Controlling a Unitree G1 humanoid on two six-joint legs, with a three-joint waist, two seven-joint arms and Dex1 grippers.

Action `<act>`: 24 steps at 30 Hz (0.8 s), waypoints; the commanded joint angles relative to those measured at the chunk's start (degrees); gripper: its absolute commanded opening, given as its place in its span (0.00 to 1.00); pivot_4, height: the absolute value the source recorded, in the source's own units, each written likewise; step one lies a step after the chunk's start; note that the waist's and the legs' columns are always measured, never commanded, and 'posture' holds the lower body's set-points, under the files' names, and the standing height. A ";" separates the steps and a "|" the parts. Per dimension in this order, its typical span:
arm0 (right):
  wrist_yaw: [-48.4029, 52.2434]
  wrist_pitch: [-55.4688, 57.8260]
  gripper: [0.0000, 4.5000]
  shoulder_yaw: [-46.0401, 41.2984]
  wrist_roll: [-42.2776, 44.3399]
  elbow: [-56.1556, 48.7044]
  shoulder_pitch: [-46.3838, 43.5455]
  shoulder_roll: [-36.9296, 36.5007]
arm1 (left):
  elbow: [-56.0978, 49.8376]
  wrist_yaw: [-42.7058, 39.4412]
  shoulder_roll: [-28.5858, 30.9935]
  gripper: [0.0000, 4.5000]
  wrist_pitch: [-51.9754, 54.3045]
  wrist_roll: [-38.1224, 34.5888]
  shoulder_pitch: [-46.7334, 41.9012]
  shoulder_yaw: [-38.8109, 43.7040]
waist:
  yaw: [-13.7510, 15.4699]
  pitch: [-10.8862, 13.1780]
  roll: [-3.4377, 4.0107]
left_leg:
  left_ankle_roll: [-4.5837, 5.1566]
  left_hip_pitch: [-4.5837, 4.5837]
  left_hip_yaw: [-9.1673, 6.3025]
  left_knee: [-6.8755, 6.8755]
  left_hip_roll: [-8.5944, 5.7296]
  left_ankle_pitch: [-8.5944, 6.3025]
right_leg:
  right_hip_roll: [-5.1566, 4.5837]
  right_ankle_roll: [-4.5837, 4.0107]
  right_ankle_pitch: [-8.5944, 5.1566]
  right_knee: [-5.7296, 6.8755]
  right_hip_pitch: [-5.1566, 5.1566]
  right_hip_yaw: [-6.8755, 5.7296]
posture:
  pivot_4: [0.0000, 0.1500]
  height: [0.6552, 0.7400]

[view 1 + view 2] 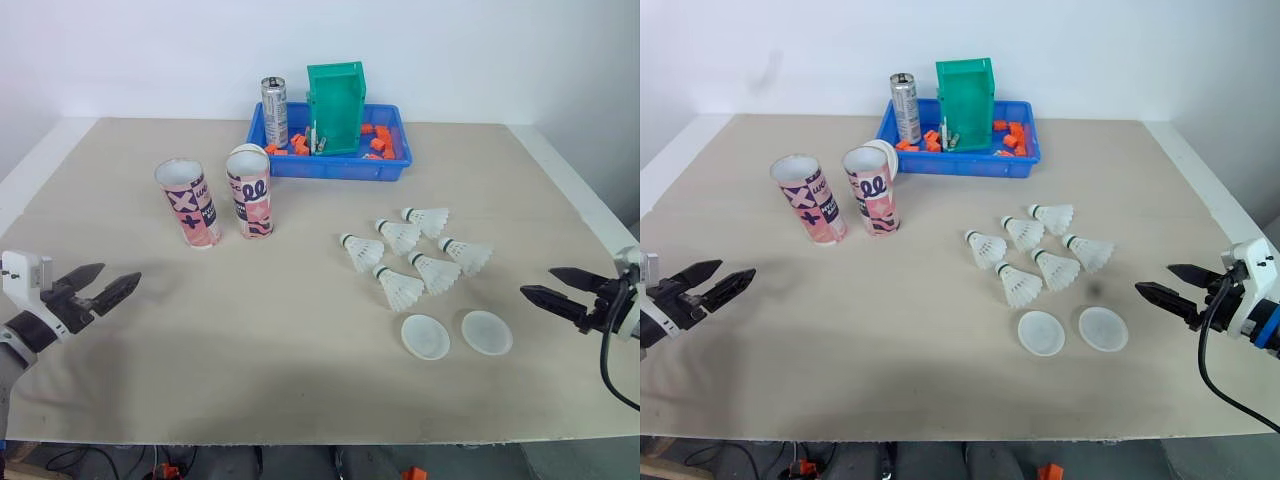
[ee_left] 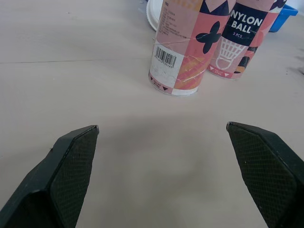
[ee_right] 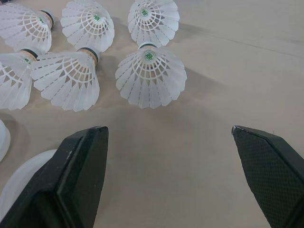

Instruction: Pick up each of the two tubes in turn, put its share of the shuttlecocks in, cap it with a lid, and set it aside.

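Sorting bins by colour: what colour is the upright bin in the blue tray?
Green: the bin shows best in the left eye view.

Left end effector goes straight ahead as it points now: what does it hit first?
Probably the nearer tube, upright and slightly off the line's centre. The left end effector is open, with bare table up to the tube. Depth is uncertain.

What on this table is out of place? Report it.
Nothing stands out. The tubes stand upright, six shuttlecocks lie on their sides in one cluster, and two lids lie flat beside them, apart from each other. The orange bits lie inside the blue tray.
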 commanded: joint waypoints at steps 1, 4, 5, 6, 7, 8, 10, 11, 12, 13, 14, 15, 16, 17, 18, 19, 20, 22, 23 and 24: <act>-0.16 -0.01 0.99 -1.36 1.13 -1.83 -0.69 0.14 | -0.78 0.31 0.60 1.00 -0.44 -0.57 -0.40 1.89 | 0.00 0.00 0.00 | 0.00 0.00 0.00 0.00 0.00 0.00 | 0.00 0.00 0.00 0.00 0.00 0.00 | 1.00 0.95; -0.25 0.05 0.99 -0.91 1.15 -2.54 -0.72 0.80 | -1.98 0.75 0.51 1.00 0.36 -0.53 -0.03 1.24 | 0.00 0.00 0.00 | 0.00 0.00 0.00 0.00 0.00 0.00 | 0.01 0.00 0.00 0.00 0.00 0.00 | 1.00 0.95; -0.26 0.16 0.99 -0.98 1.15 -2.75 -0.64 0.85 | -2.10 0.78 0.52 1.00 0.41 -0.58 0.00 1.23 | 0.00 0.00 0.00 | 0.00 0.00 0.00 0.00 0.00 0.00 | 0.00 0.00 0.00 0.00 0.00 0.00 | 1.00 0.95; -0.28 0.23 0.99 -1.06 1.10 -2.96 -0.52 0.92 | -2.25 0.82 0.52 1.00 0.47 -0.61 0.02 1.22 | 0.00 0.00 0.00 | 0.00 0.00 0.00 0.00 0.00 0.00 | 0.00 0.01 0.00 0.00 0.00 0.00 | 1.00 0.95; -0.32 0.32 0.99 -1.17 1.08 -3.19 -0.39 1.00 | -2.27 0.78 0.52 1.00 0.46 -0.58 0.02 1.19 | 0.00 0.00 0.00 | 0.00 0.00 0.00 0.00 0.00 0.00 | 0.00 0.01 0.00 0.00 0.01 0.00 | 1.00 0.95; -0.35 0.37 0.99 -1.27 1.05 -3.39 -0.26 1.07 | -1.97 0.56 0.55 1.00 0.26 -0.47 0.02 1.19 | 0.00 0.00 0.00 | 0.00 0.00 0.00 0.00 0.00 0.00 | 0.00 0.01 0.00 0.00 0.00 0.00 | 1.00 0.95; -0.40 0.44 0.99 -1.43 1.02 -3.65 -0.12 1.17 | -1.46 0.21 0.60 1.00 -0.06 -0.34 0.00 1.22 | 0.00 0.00 0.00 | 0.00 0.00 0.00 0.00 0.00 0.00 | 0.00 0.01 0.00 0.00 0.01 0.00 | 1.00 0.95; -0.42 0.46 0.99 -1.46 1.02 -3.64 -0.17 1.17 | -1.37 0.16 0.60 1.00 -0.10 -0.34 -0.05 1.20 | 0.00 0.00 0.00 | 0.00 0.00 0.00 0.00 0.00 0.00 | 0.00 0.01 0.00 0.00 0.01 0.00 | 1.00 0.95; -0.43 0.48 0.99 -1.47 1.03 -3.62 -0.21 1.17 | -1.36 0.15 0.60 1.00 -0.09 -0.35 -0.10 1.19 | 0.00 0.00 0.00 | 0.00 0.00 0.00 0.00 0.00 0.00 | 0.00 0.01 0.00 0.00 0.01 0.00 | 1.00 0.95; -0.45 0.50 0.99 -1.50 1.05 -3.72 -0.18 1.19 | -1.38 0.15 0.59 1.00 -0.09 -0.34 -0.13 1.18 | 0.00 0.00 0.00 | 0.00 0.00 0.00 0.00 0.00 0.00 | 0.00 0.01 0.00 0.00 0.01 0.00 | 1.00 0.95; -0.48 0.51 0.99 -1.52 1.08 -3.88 -0.12 1.23 | -1.37 0.13 0.57 1.00 -0.11 -0.30 -0.15 1.16 | 0.00 0.00 0.00 | 0.00 0.00 0.00 0.01 0.00 0.00 | 0.00 0.01 0.00 0.00 0.01 0.00 | 1.00 0.95; -0.50 0.48 0.99 -1.51 1.09 -3.94 -0.13 1.28 | -1.29 0.08 0.54 1.00 -0.21 -0.23 -0.18 1.11 | 0.00 0.00 0.00 | 0.00 0.00 0.00 0.00 0.00 0.00 | 0.00 0.01 0.00 0.00 0.01 0.00 | 1.00 0.95; -0.59 0.39 0.99 -1.45 1.05 -4.02 -0.17 1.35 | -1.33 0.06 0.48 1.00 -0.23 -0.17 -0.17 0.99 | 0.00 0.00 0.00 | 0.00 0.00 0.00 0.00 0.00 0.00 | 0.00 0.01 0.00 0.00 0.01 0.00 | 1.00 0.95; -0.64 0.37 0.99 -1.39 1.05 -4.14 -0.21 1.41 | -1.46 0.11 0.43 1.00 -0.22 -0.10 -0.17 0.89 | 0.00 0.00 0.00 | 0.00 0.01 0.00 0.01 0.00 0.00 | 0.00 0.01 0.00 0.00 0.01 0.00 | 1.00 0.95; -0.70 0.44 0.99 -1.35 1.09 -4.30 -0.23 1.45 | -1.56 0.17 0.37 1.00 -0.24 -0.03 -0.19 0.83 | 0.00 0.00 0.00 | 0.00 0.01 0.00 0.01 0.00 0.00 | 0.00 0.01 0.00 0.00 0.01 0.00 | 1.00 0.95; -0.74 0.41 0.99 -1.29 1.07 -4.34 -0.29 1.47 | -1.65 0.24 0.31 1.00 -0.20 0.00 -0.22 0.78 | 0.00 0.00 0.00 | 0.00 0.01 0.00 0.01 0.00 0.00 | 0.00 0.00 0.00 0.00 0.01 0.00 | 1.00 0.95; -0.78 0.42 0.99 -1.26 1.07 -4.42 -0.32 1.48 | -1.52 0.19 0.28 1.00 -0.29 0.08 -0.23 0.74 | 0.00 0.00 0.00 | 0.00 0.00 0.00 0.01 0.00 0.00 | 0.00 0.00 0.00 0.00 0.01 0.00 | 1.00 0.95; -0.81 0.44 0.99 -1.20 1.08 -4.51 -0.42 1.47 | -1.50 0.20 0.19 1.00 -0.48 0.27 -0.18 0.61 | 0.00 0.00 0.00 | 0.00 0.01 0.00 0.01 0.00 0.00 | 0.00 0.00 0.00 0.00 0.00 0.00 | 1.00 0.95; -0.84 0.44 0.99 -1.15 1.05 -4.56 -0.47 1.44 | -1.71 0.36 0.17 1.00 -0.53 0.42 -0.14 0.50 | 0.00 0.00 0.00 | 0.00 0.01 0.00 0.01 0.00 0.00 | 0.00 0.00 0.00 0.00 0.01 0.00 | 1.00 0.95; -0.90 0.54 0.99 -1.12 1.07 -4.69 -0.49 1.41 | -1.82 0.41 0.12 1.00 -0.65 0.57 -0.09 0.39 | 0.00 0.00 0.00 | 0.00 0.00 0.00 0.01 0.00 0.00 | 0.00 0.01 0.00 0.00 0.01 0.00 | 1.00 0.95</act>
